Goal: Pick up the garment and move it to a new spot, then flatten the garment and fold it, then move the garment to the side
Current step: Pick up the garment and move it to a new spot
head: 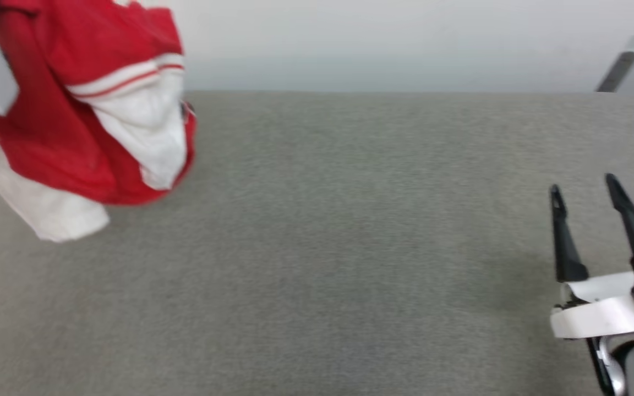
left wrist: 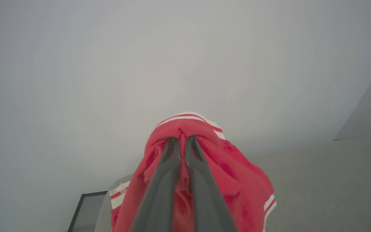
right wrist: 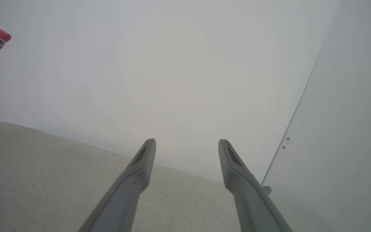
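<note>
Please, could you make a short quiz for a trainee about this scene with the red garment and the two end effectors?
1. True or false: the right end effector holds the garment.
2. The left end effector is: A) open, B) shut on the garment, C) shut on nothing.
3. Fill in: the garment's sleeves are ____.
Key: 1 false; 2 B; 3 white.
</note>
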Motion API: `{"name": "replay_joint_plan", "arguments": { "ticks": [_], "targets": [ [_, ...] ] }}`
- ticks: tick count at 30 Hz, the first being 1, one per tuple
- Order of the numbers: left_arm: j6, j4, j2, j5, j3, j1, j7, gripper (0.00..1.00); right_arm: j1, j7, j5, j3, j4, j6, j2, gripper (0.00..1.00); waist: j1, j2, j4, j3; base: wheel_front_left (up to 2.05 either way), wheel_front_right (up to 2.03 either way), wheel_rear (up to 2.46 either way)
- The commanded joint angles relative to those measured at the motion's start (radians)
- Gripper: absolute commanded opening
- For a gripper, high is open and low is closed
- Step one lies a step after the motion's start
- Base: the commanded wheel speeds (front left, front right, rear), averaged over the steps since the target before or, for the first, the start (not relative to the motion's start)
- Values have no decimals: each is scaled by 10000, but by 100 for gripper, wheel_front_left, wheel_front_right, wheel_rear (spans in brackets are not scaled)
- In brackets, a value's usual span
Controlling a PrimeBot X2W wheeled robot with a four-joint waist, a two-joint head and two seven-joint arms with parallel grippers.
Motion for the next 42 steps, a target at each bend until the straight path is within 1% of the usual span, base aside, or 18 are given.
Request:
{"name": "replay_joint_plan", "arguments": {
  "ticks": [1,6,10,11,12,13,14,17,22,26,29,35,40,42],
  "targets": [
    [178,-389,-50,-38,-35,186,166,0,96,-57,-8,-221,75,-6,-20,100,0,0,-606,-115,0,0,0],
    [581,-1615,-376,-18,-468,470,703,0,167,-136,-158,-906,278,-6,41,100,0,0,-1212,-60,0,0,0],
    [882,-2262,-786,24,-925,635,1012,0,201,-208,-260,-1270,439,-6,187,100,0,0,-1632,48,0,0,0],
    [882,-2262,-786,24,-925,635,1012,0,201,-208,-260,-1270,439,-6,187,100,0,0,-1632,48,0,0,0],
    [1042,-2490,-995,77,-1197,801,1142,0,205,-232,-287,-1370,541,-6,232,100,0,0,-1821,120,0,0,0],
    [1103,-2611,-1091,106,-1326,879,1178,0,198,-253,-313,-1396,598,-6,274,100,0,0,-1914,171,0,0,0],
    [1103,-2611,-1091,106,-1326,879,1178,0,198,-253,-313,-1396,598,-6,274,100,0,0,-1914,171,0,0,0],
    [1281,-2801,-1447,171,-1817,1253,1269,0,152,-298,-302,-1458,793,-6,385,100,0,0,-2123,319,0,0,0],
    [1376,-2648,-1927,165,-2506,1933,1194,0,38,-358,-229,-1431,1129,-6,511,100,0,0,-2370,546,0,0,0],
    [1379,-2222,-2155,46,-2807,2565,990,0,17,-384,-139,-1462,1400,-6,572,100,0,0,-2484,641,0,0,0],
    [1281,-1870,-2228,-104,-2996,3060,888,0,77,-392,-119,-1454,1521,-6,607,100,0,0,-2517,689,0,0,0],
    [864,-894,-2313,-354,-3306,3882,448,0,153,-399,6,-1312,1582,-6,637,100,0,0,-2542,692,0,0,0],
    [490,-134,-2391,-491,-3526,4224,123,0,259,-400,115,-1189,1646,-6,643,100,0,0,-2473,587,0,0,0],
    [337,98,-2472,-601,-3614,4304,44,12,277,-399,129,-1111,1675,-6,643,100,0,0,-2416,499,0,0,0]
  ]
}}
